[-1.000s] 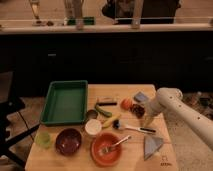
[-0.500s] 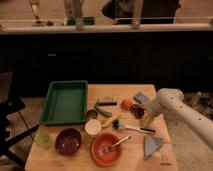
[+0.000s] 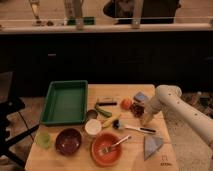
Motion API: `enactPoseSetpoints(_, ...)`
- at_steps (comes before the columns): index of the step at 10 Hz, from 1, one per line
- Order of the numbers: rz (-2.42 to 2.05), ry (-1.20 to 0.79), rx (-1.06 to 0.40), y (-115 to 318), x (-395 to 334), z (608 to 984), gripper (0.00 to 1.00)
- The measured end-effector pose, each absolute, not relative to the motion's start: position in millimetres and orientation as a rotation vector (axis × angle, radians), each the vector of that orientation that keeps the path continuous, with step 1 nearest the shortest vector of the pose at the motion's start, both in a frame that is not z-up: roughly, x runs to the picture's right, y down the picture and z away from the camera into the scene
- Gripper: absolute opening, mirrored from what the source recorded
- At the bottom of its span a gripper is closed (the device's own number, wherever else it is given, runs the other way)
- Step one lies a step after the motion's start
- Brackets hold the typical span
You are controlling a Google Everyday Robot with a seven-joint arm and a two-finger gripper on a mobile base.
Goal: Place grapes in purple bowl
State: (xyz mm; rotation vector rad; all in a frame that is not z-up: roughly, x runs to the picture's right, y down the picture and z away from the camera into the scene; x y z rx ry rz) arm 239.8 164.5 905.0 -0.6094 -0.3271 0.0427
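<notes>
Camera view: the arm enters from 3 o'clock and bends down toward the table. The gripper sits at the table's 2 o'clock area, directly at the grapes; whether it is clenched or released cannot be told. The orange-red fruit lies just beside the grapes at their 9 o'clock. The purple bowl rests at the table's 8 o'clock, well apart from the grapes, with the orange bowl at its 3 o'clock.
</notes>
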Motion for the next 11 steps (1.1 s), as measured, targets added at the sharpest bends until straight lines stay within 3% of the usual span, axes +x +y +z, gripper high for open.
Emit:
enactPoseSetpoints(8,0.022,-0.200,-0.749,154.3,236.9,903.0,0.77)
enactPoseSetpoints(11,0.008,-0.162,-0.751,149.9,233.9,900.4,0.57)
